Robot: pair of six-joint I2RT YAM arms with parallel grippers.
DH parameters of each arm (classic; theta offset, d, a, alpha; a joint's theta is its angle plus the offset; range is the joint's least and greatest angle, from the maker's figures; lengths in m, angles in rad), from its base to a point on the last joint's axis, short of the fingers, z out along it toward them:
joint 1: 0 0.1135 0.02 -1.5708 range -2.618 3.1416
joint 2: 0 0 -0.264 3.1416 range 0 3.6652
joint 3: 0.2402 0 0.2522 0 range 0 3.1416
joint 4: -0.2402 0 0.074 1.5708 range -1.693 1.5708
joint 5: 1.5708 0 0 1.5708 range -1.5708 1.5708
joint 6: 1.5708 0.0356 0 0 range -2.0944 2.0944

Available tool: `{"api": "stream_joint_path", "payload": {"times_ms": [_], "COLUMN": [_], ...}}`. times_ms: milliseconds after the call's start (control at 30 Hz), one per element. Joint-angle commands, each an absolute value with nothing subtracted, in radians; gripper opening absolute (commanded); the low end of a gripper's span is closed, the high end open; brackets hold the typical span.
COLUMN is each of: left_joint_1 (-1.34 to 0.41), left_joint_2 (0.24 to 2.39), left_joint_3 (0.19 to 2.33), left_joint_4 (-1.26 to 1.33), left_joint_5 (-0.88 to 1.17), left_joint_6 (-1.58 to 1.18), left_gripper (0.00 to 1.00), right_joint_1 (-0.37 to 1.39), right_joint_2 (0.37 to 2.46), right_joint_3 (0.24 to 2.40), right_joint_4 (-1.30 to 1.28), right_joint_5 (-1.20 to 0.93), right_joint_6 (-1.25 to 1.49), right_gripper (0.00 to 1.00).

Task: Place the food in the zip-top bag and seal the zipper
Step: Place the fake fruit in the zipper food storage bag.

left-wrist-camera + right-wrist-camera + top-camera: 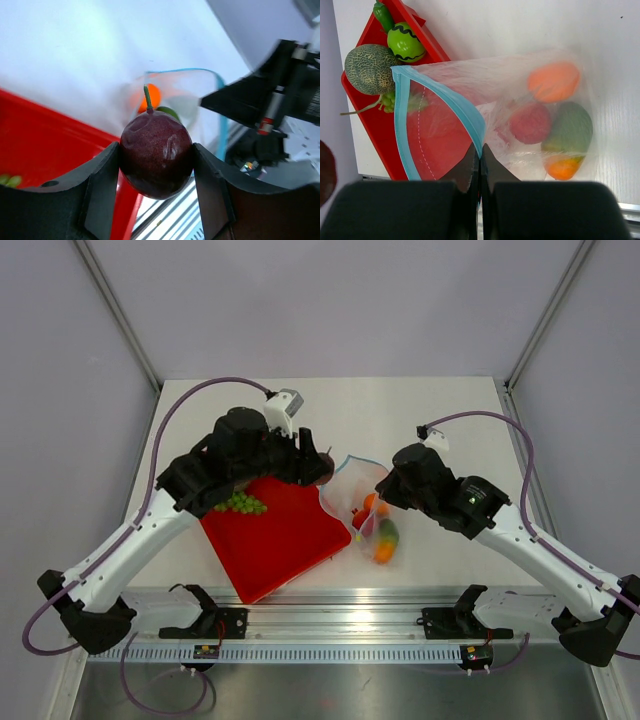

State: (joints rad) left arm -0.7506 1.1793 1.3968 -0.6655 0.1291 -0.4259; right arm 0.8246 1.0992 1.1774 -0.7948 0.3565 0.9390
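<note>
The left gripper (156, 167) clamps the purple fruit (156, 147) just short of the zip-top bag (520, 85). In the overhead view the bag's mouth gapes at about four o'clock from it, and the right gripper (480, 156) pinches the zipper (465, 112) tight to hold it open. Four pieces are bagged, one is in the jaws, and four sit on the red tray (370, 125): melon (370, 69), grapes (395, 102), striped green ball (406, 42), cucumber (383, 15).

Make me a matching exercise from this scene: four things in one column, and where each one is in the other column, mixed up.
Things:
1. purple fruit
2. netted melon
3. orange
4. zipper

Places:
A. on the red tray
B. inside the zip-top bag
C. pinched by the right gripper
D. held in the left gripper

Pairs: 1-D, 2-A, 3-B, 4-C
</note>
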Motion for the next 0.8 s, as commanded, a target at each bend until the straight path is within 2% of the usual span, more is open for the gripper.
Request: {"api": "stream_joint_path", "payload": {"times_ms": [0,133,167,200,233,267,433,600,767], "left_joint_1": [-0.779,-0.813,-0.831,-0.837,-0.842,-0.844,-0.844,-0.830,-0.639], "left_joint_2": [1.235,1.264,1.276,1.287,1.296,1.299,1.284,1.266,1.249], "left_joint_3": [1.402,1.387,1.387,1.393,1.400,1.416,1.463,1.520,1.490], "left_joint_4": [-0.624,-0.604,-0.607,-0.620,-0.644,-0.655,-0.696,-0.764,-0.804], "left_joint_5": [0.251,0.291,0.285,0.275,0.262,0.252,0.178,0.014,-0.018], "left_joint_6": [-0.429,-0.443,-0.437,-0.430,-0.426,-0.423,-0.394,-0.370,-0.422], "left_gripper": [0.45,0.49,0.56,0.69,0.94,0.99,0.99,0.98,0.90], "right_joint_1": [0.833,0.833,0.833,0.834,0.831,0.833,0.833,0.833,0.833], "right_joint_2": [1.098,1.081,1.078,1.078,1.078,1.078,1.078,1.069,1.058], "right_joint_3": [1.183,1.178,1.174,1.175,1.174,1.175,1.170,1.167,1.164], "right_joint_4": [-0.770,-0.782,-0.782,-0.782,-0.782,-0.784,-0.784,-0.790,-0.793], "right_joint_5": [0.360,0.379,0.380,0.380,0.379,0.379,0.374,0.380,0.379], "right_joint_6": [0.951,0.956,0.956,0.957,0.956,0.957,0.960,0.960,0.962], "right_gripper": [0.00,0.00,0.00,0.00,0.00,0.00,0.00,0.00,0.00]}}
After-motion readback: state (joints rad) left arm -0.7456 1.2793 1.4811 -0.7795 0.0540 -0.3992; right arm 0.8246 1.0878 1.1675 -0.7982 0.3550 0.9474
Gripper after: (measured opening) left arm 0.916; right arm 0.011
